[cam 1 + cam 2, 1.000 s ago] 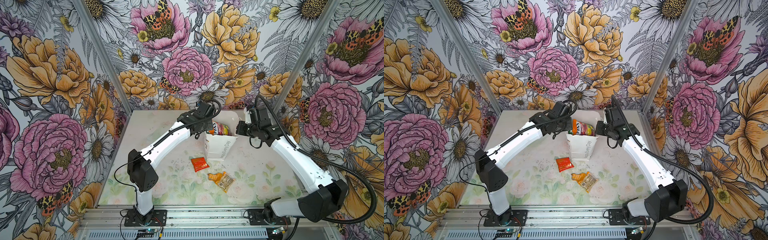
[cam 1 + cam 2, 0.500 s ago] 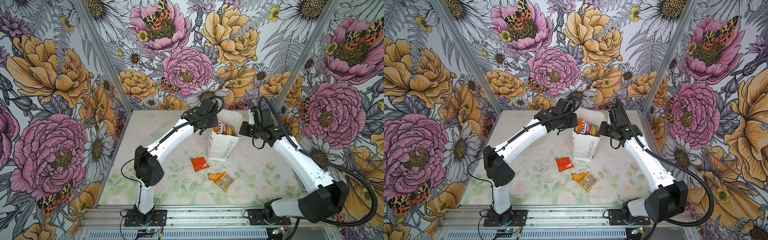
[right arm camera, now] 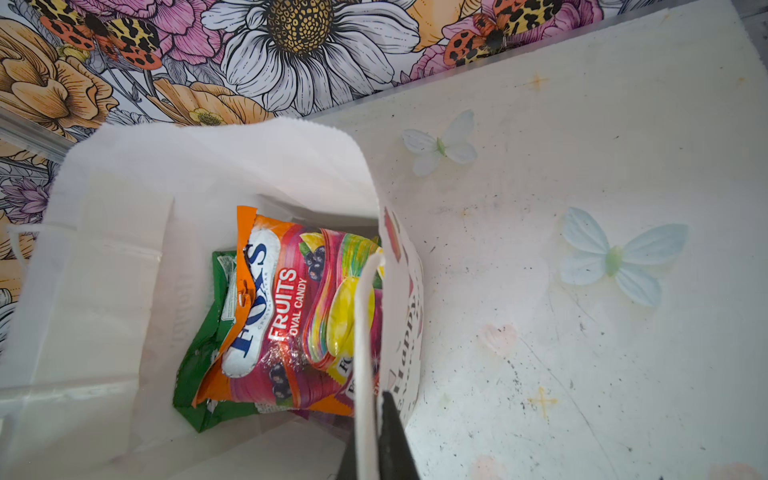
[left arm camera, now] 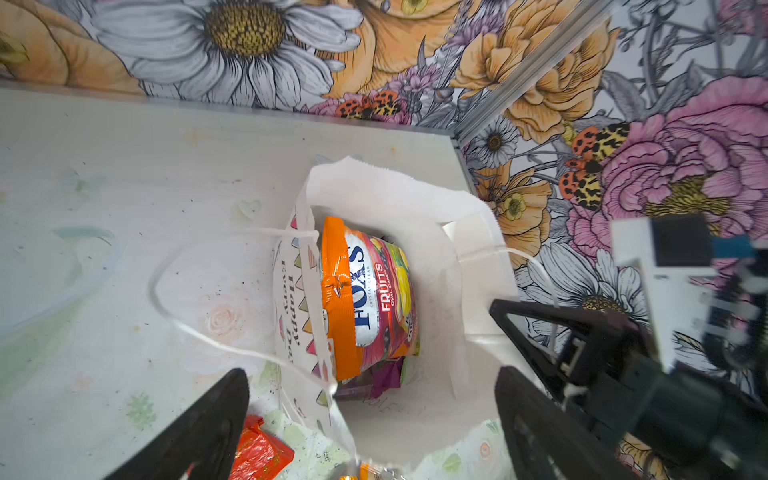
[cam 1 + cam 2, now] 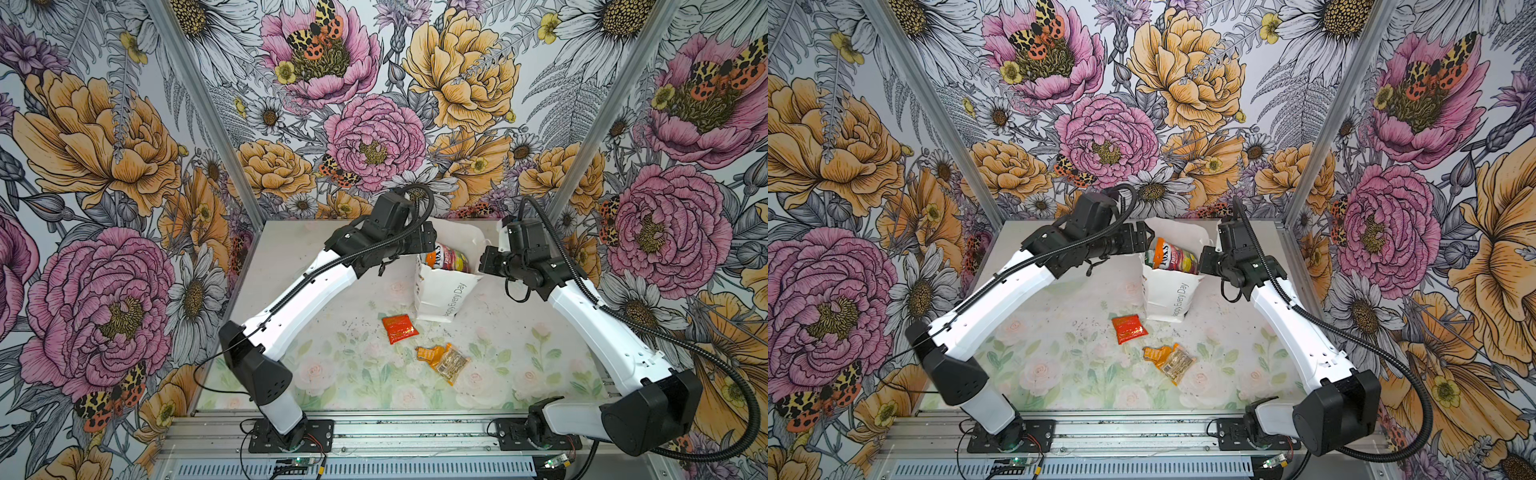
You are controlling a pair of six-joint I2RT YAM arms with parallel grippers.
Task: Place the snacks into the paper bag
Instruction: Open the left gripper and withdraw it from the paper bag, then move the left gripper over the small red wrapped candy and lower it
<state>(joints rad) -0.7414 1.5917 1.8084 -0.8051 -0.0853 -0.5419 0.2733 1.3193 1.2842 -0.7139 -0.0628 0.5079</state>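
The white paper bag (image 5: 442,297) (image 5: 1169,297) stands open at the back of the table. The FOX'S packet (image 5: 446,259) (image 5: 1169,255) (image 4: 365,291) (image 3: 291,307) sits inside on edge, its top at the rim. It rests on a green packet (image 3: 203,353) and a purple one (image 4: 386,376). My left gripper (image 5: 428,241) (image 5: 1144,239) (image 4: 370,376) hangs open and empty over the bag's mouth. My right gripper (image 5: 482,266) (image 5: 1202,262) (image 3: 376,415) is shut on the bag's rim and cord handle. A red-orange packet (image 5: 399,328) (image 5: 1128,328) and a clear one (image 5: 452,365) with orange lie in front.
The bag stands close to the floral back wall (image 5: 374,141) and the right corner post (image 5: 582,137). The pale table (image 5: 332,374) carries printed flowers and butterfly decals (image 3: 615,257). A metal rail (image 5: 395,432) with both arm bases runs along the front edge.
My left gripper has opened and let go of the bag's rim. My right arm and the bag have shifted a little to the right.
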